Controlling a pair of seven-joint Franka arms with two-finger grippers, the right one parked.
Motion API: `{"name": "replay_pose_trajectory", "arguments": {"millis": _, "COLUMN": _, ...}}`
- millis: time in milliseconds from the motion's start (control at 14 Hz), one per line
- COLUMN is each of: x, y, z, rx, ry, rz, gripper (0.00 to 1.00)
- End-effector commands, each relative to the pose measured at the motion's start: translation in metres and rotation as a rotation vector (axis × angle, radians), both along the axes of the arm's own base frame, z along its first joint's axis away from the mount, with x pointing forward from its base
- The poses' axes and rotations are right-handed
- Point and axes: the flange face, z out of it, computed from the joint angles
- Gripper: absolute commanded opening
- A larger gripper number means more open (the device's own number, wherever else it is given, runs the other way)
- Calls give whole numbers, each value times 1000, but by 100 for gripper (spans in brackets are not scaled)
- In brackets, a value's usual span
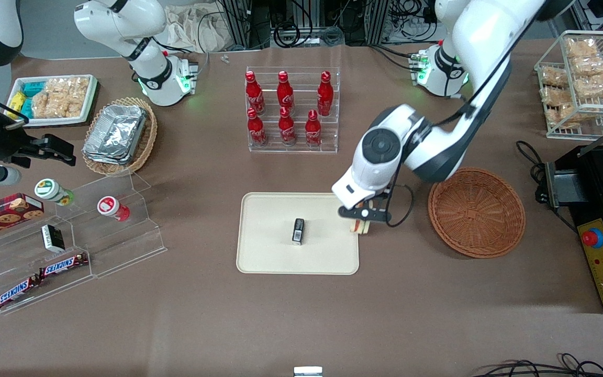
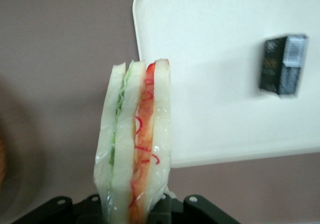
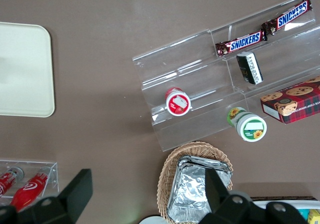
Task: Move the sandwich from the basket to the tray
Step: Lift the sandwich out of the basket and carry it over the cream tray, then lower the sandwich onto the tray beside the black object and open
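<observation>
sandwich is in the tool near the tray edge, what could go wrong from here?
1. The tool holds the sandwich by one end only; in slick wrap, it might slip or tilt.
2. It hangs at the tray rim nearest the basket; released here, it may land half off.
3. A small black box sits mid-tray; keep clear of it.

Two brown candy bars lying on the lowest step of a clear acrylic stand, toward the parked arm's end of the table, carry the word "SNICKERS" in blue letters on white. The six red bottles in the clear rack bear a white script logo too small to read. No other text is legible.
</observation>
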Motion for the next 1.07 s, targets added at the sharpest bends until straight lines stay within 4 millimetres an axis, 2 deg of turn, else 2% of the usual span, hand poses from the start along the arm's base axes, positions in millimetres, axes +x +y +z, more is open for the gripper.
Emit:
{"name": "replay_pose_trajectory", "arguments": {"millis": 0, "x": 15, "y": -29, "z": -28, "rx": -18, "ry": -28, "rz": 10, "gripper": 0}}
{"name": "replay_pose_trajectory", "arguments": {"millis": 357, "x": 15, "y": -38, "z": -77, "rx": -28, "ry": -74, "rz": 54, "gripper": 0}}
{"name": "replay_pose_trajectory", "arguments": {"millis": 429, "x": 16, "y": -36, "z": -79, "rx": -15, "ry": -88, "rz": 79, "gripper": 0}}
{"name": "replay_pose_trajectory", "arguments": {"millis": 500, "x": 17, "y": -35, "z": -77, "rx": -16, "ry": -90, "rz": 115, "gripper": 36}}
{"name": "replay_pose_trajectory", "arguments": {"millis": 571, "x": 18, "y": -36, "z": -76, "rx": -14, "ry": -100, "rz": 130, "gripper": 99}}
{"name": "replay_pose_trajectory", "arguments": {"millis": 786, "x": 30, "y": -35, "z": -50, "rx": -31, "ry": -138, "rz": 151, "gripper": 100}}
{"name": "replay_pose_trajectory", "arguments": {"millis": 929, "x": 33, "y": -30, "z": 7, "rx": -27, "ry": -198, "rz": 176, "gripper": 100}}
{"name": "replay_pose_trajectory", "arguments": {"millis": 1000, "x": 31, "y": -21, "z": 40, "rx": 24, "ry": -213, "rz": 205, "gripper": 100}}
